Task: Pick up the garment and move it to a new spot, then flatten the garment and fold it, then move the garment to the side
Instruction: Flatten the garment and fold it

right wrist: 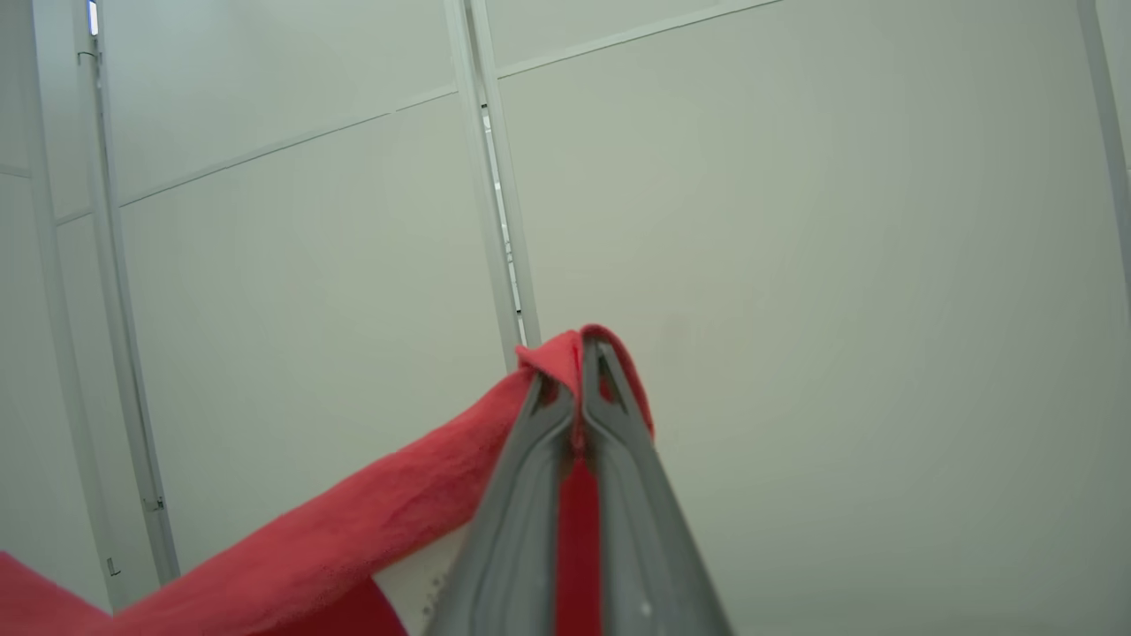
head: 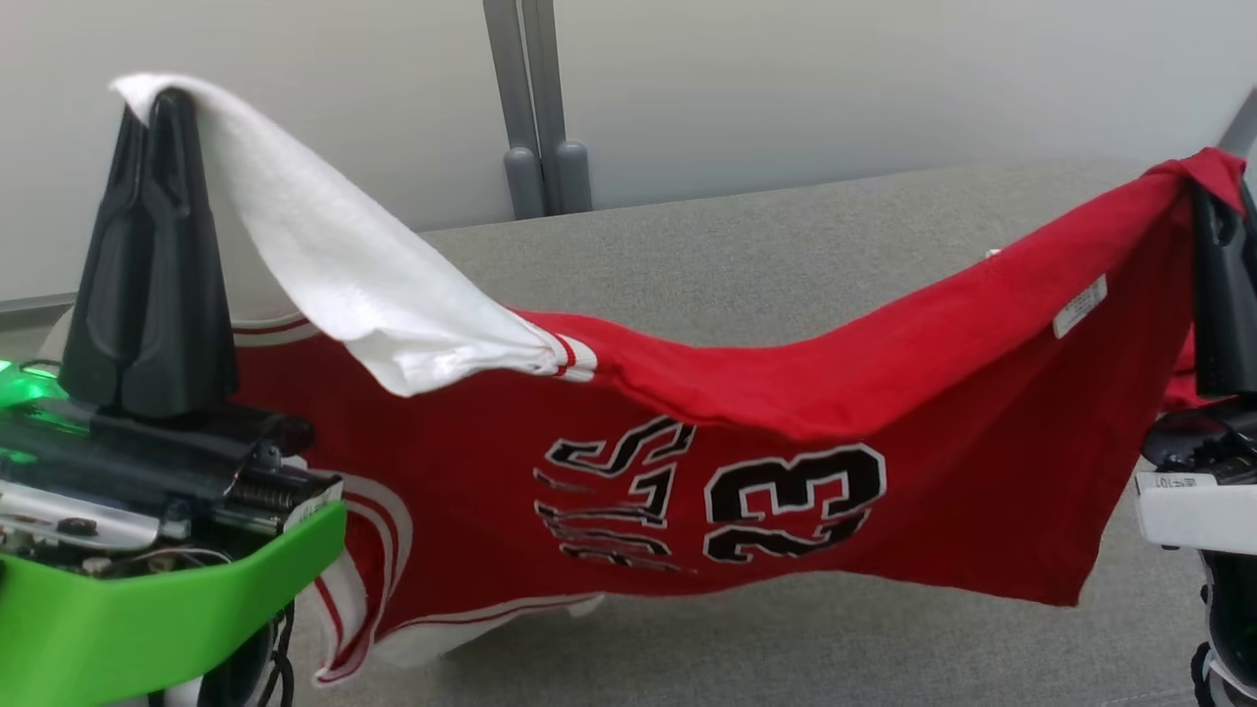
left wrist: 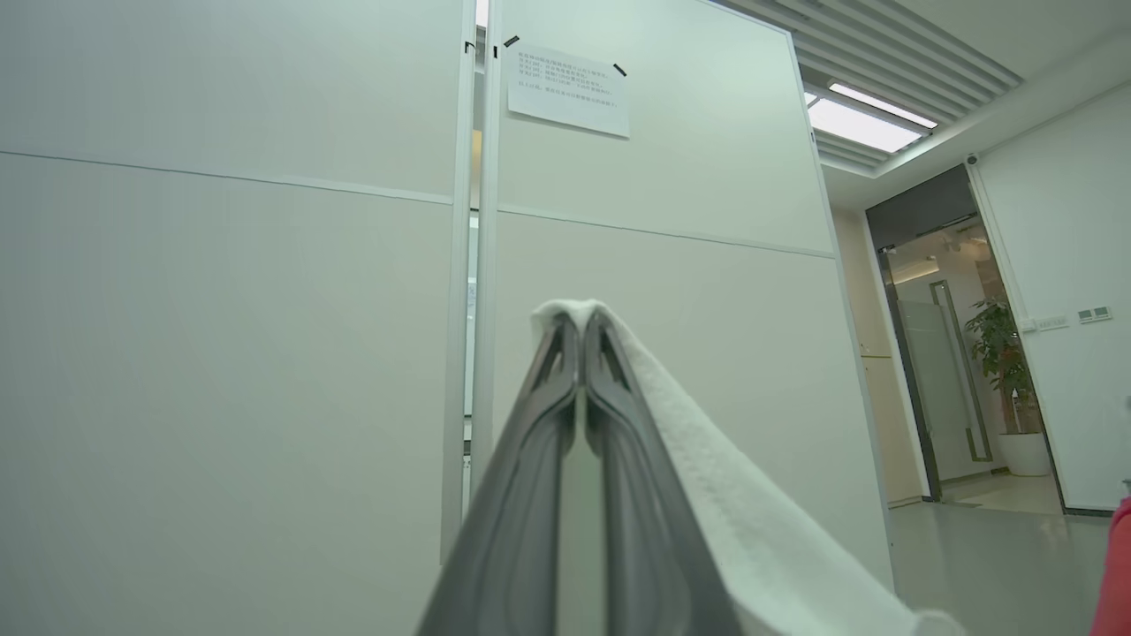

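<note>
The grey table (head: 786, 245) spreads below me. Above it hangs the garment (head: 884, 412), stretched from ten to three o'clock. My left gripper (head: 162, 103) clenches its white end at ten, my right gripper (head: 1216, 196) its red corner at three. Pickup looks done; I judge that laying flat, folding and moving aside are left.

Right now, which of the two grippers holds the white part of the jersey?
The left gripper: its jaws pinch the white cloth, while the right gripper pinches red cloth.
</note>
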